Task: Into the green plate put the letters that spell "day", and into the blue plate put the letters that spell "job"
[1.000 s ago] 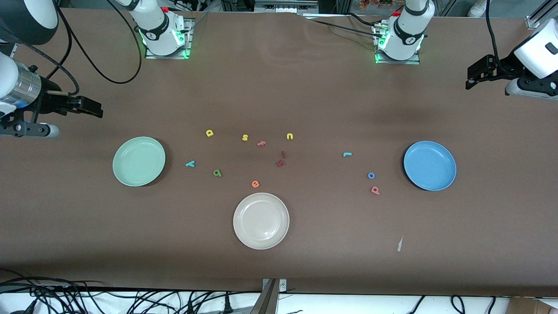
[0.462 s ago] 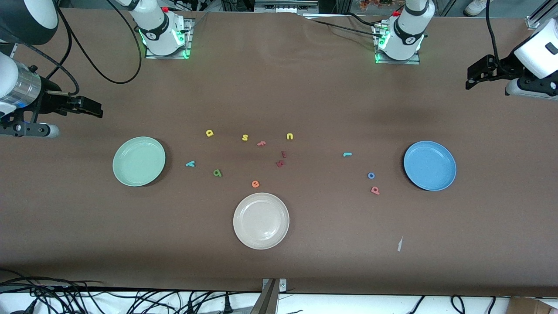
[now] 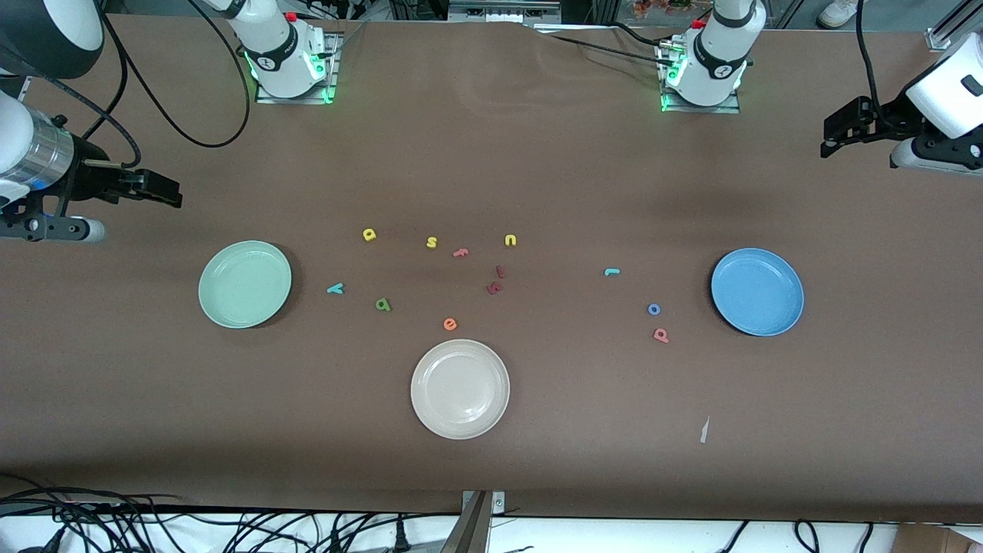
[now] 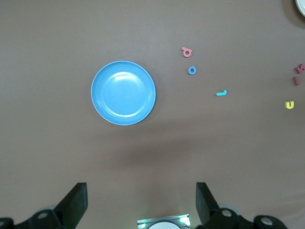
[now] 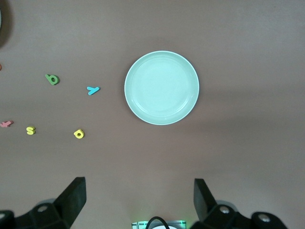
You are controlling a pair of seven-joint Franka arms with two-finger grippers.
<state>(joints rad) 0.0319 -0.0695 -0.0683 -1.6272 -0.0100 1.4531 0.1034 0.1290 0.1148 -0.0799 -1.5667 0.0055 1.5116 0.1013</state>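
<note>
So nothing is sorted yet. My round pale mint-green shallow plate [image 3: 245, 284] sits bare toward the right arm's end of the brown counter [image 3: 537, 461], and my round sky-blue shallow plate [image 3: 757, 292] sits bare toward the left arm's end.

"Day" set, all loose on the counter near the green plate: tiny yellow foam "a" [image 3: 369, 235], small green foam "d" [image 3: 383, 305], little teal foam "y" [image 3: 335, 289], the "y" closest to the plate. "Job" set near the blue plate: teal hook-shaped foam "j" [image 3: 611, 271], blue foam ring "o" [image 3: 653, 309], pinkish-red foam "b" [image 3: 660, 335]. None touches a plate.

Distractors stay put: yellow "s" [image 3: 431, 243], yellow "u" [image 3: 511, 240], orange "e" [image 3: 450, 324], dark red letters [image 3: 495, 287], cream-white plate [image 3: 460, 389].

My left gripper [image 4: 140, 202] hangs high over the counter by the blue plate, fingers wide, holding nothing. My right gripper [image 5: 139, 200] hangs high by the green plate, fingers wide, empty too. Six picks and six drops left, I judge; "y" and "o" look like easy starters.
</note>
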